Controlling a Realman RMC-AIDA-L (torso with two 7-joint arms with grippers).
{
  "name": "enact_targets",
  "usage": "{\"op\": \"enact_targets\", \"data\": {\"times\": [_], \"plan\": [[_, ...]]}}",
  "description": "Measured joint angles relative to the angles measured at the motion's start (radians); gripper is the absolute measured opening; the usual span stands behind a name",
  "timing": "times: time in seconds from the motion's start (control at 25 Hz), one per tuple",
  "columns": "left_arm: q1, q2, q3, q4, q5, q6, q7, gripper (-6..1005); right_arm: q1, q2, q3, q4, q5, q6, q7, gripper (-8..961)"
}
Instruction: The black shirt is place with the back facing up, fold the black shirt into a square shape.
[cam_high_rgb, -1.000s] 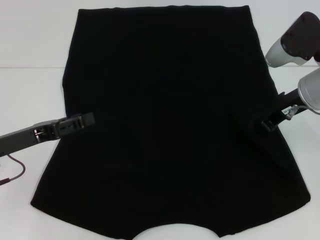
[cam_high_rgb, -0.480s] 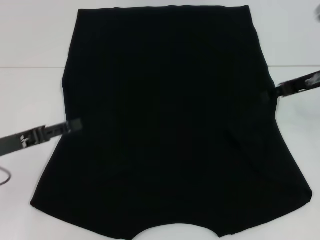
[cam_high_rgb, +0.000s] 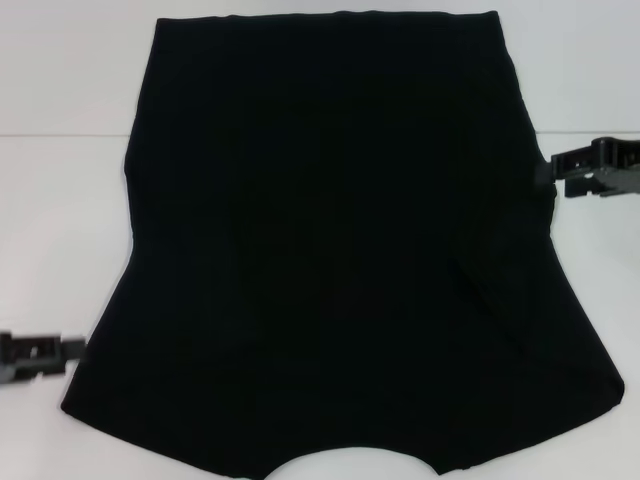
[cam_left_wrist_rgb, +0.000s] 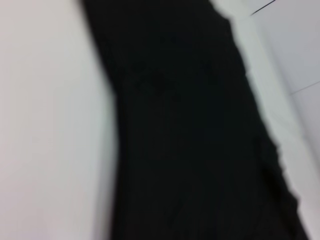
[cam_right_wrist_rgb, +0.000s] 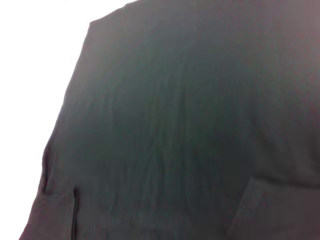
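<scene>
Shirt first: the black shirt (cam_high_rgb: 340, 250) lies flat on the white bench (cam_high_rgb: 60, 200), spread wide and filling most of the head view, plain black side up with no print showing. One straight edge sits at the far side, and the near edge has a shallow curved cut in the middle. A faint crease runs across the fabric toward its near right part.

Nothing lies on top of the shirt. The left gripper (cam_high_rgb: 70, 348) pokes in just off the shirt's near left corner, close to the edge; can't tell if it's touching the cloth. Its jaws look spread, two dark prongs with a pale gap between them. The right gripper (cam_high_rgb: 565, 172) sits right at the shirt's right edge, about midway along it, jaws also spread with a gap showing, not pinching any fabric as far as I can see.

The left wrist view only gives the shirt (cam_left_wrist_rgb: 190, 130) as a dark blurry band against the bench, no fingers in sight. The right wrist view is closer on the cloth (cam_right_wrist_rgb: 190, 125), and it picks up fine wrinkles and a folded seam line near one edge that the head view doesn't show.
</scene>
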Motion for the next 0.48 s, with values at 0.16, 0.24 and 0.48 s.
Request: {"op": "enact_targets", "data": {"times": [0.16,0.24,0.48], "plan": [[-0.012,0.000,0.000,0.000,0.095,-0.006,-0.035,545,0.003,-0.004,-0.005,0.033,-0.001,0.000,0.001,606],[-0.014,-0.002,0.001,0.000,0.112,-0.012,-0.051,540,0.002,-0.006,-0.005,0.038,-0.001,0.001,-0.001,608],[-0.015,-0.007,0.003,-0.010,0.138,-0.064,-0.094,531,-0.004,-0.011,-0.001,0.039,0.000,0.004,-0.005,609]]}}
